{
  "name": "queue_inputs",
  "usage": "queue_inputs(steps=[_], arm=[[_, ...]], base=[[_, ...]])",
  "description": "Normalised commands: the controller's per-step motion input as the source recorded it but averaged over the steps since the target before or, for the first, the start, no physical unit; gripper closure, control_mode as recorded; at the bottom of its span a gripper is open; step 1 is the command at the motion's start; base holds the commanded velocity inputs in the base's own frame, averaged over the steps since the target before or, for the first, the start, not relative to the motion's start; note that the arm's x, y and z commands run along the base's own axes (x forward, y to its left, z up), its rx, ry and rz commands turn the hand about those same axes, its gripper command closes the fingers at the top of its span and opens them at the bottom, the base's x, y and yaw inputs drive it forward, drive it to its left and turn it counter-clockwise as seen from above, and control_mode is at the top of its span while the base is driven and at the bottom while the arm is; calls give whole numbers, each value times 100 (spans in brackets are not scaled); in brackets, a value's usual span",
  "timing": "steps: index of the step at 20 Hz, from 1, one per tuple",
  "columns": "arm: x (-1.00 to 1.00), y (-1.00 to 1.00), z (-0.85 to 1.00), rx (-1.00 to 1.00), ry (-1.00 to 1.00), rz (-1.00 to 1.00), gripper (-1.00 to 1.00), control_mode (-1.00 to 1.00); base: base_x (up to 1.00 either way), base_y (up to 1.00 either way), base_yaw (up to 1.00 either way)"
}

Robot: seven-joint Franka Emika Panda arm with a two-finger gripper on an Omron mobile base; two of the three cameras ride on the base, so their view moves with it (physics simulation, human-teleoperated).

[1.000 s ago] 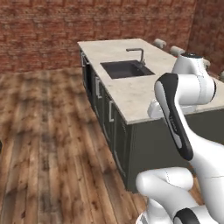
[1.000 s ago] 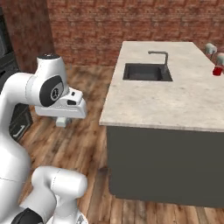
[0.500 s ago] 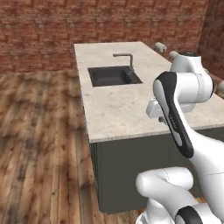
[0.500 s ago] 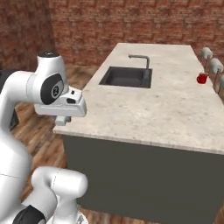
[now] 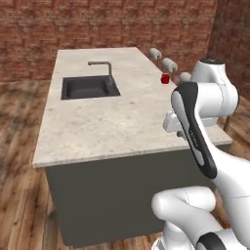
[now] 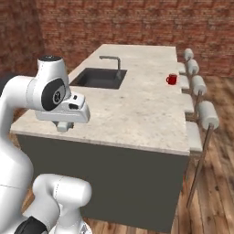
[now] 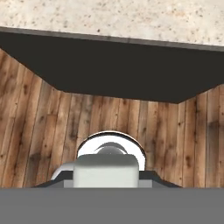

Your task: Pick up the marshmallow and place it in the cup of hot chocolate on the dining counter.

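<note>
— Where is the marshmallow (image 7: 105, 169)?

— In the gripper (image 7: 105, 182). In the hand view the pale, squarish block sits between the two dark fingertips, which are drawn in narrow against its sides.

— And the hand itself?

— Off the near end of the dining counter (image 6: 137, 109), over the wooden floor (image 7: 39, 122). The hand view takes in the counter's speckled edge, the dark base beneath it, then floorboards.

— The cup of hot chocolate (image 6: 172, 79)?

— Upright on the counter's far right side, near the row of stools (image 6: 199, 87) and well apart from the gripper (image 6: 62, 126). In the left base view the cup of hot chocolate (image 5: 165, 78) is a small red spot by the edge (too small to tell what is inside).

— Any other container?

— A dark sink (image 5: 90, 88) set into the stone on the left half, with the faucet (image 5: 103, 67) at the right side of its basin. The mug stands across the counter from it.
</note>
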Motion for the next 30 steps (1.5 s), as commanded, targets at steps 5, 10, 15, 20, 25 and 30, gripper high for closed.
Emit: queue_inputs(steps=[5,10,15,20,25,30], arm=[[0,0,0,0,0,0,100,100],[0,0,0,0,0,0,100,100],[0,0,0,0,0,0,100,100],[0,0,0,0,0,0,100,100],[0,0,0,0,0,0,100,100],[0,0,0,0,0,0,100,100]], base=[[9,-100,0],[23,-100,0],[32,-100,4],[18,-100,27],[11,-99,53],[7,-88,62]])
